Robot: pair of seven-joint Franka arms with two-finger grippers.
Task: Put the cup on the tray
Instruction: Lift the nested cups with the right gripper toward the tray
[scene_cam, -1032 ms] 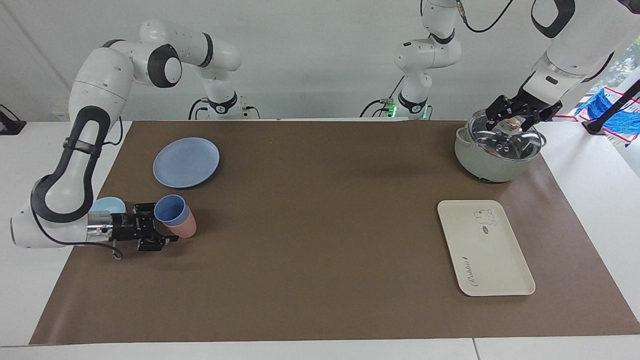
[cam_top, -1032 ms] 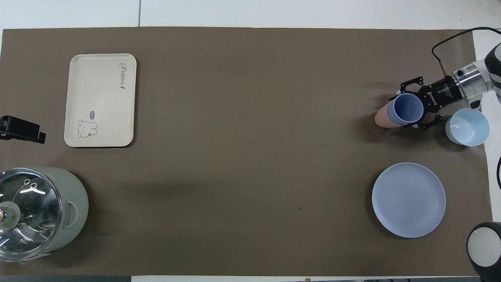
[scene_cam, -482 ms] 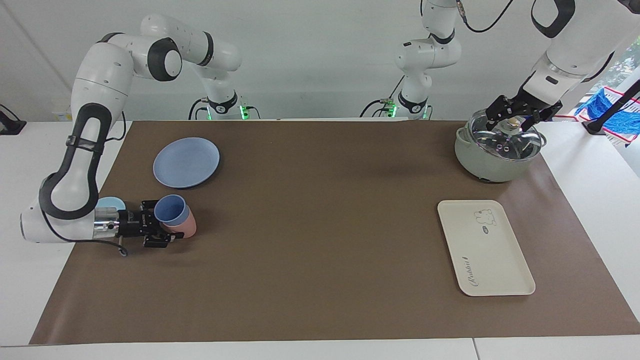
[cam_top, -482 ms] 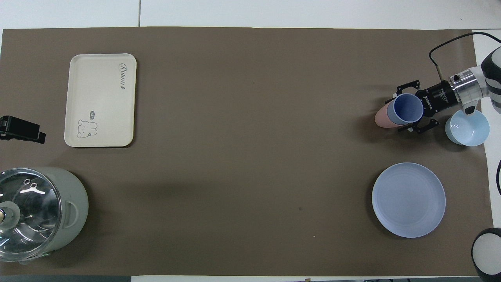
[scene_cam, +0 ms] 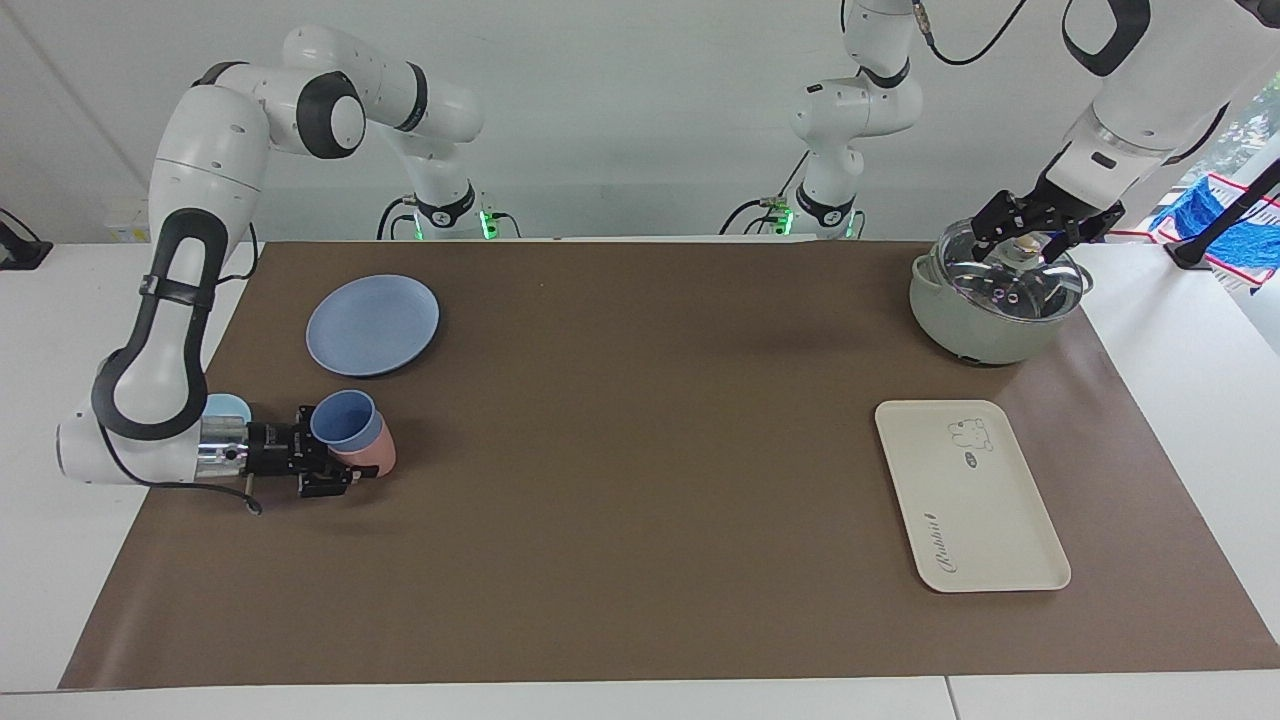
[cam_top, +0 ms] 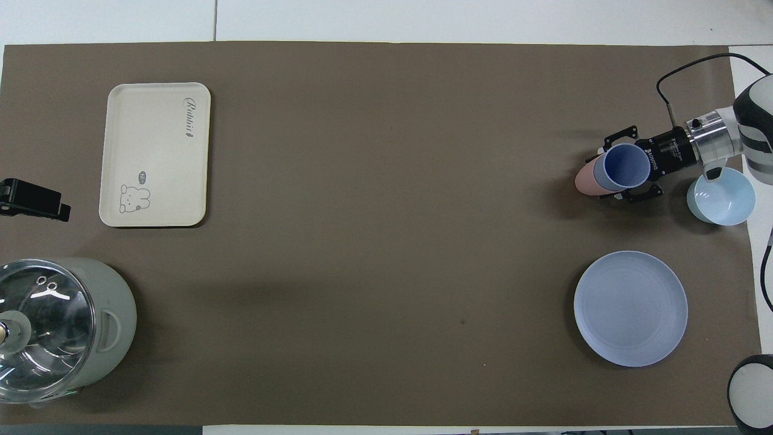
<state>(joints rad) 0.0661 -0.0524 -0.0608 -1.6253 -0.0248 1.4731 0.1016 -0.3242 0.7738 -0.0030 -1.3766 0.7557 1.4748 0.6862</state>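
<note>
— While the right gripper lies low at the right arm's end of the table, what is between its fingers?
— It is closing on the blue cup, which sits in a pink cup, just beside a light-blue bowl.
— And the tray?
— It lies flat toward the left arm's end, well apart from the cup.
— The left gripper?
— It waits high above the table, off to the side of the pot, fingers spread open.
</note>
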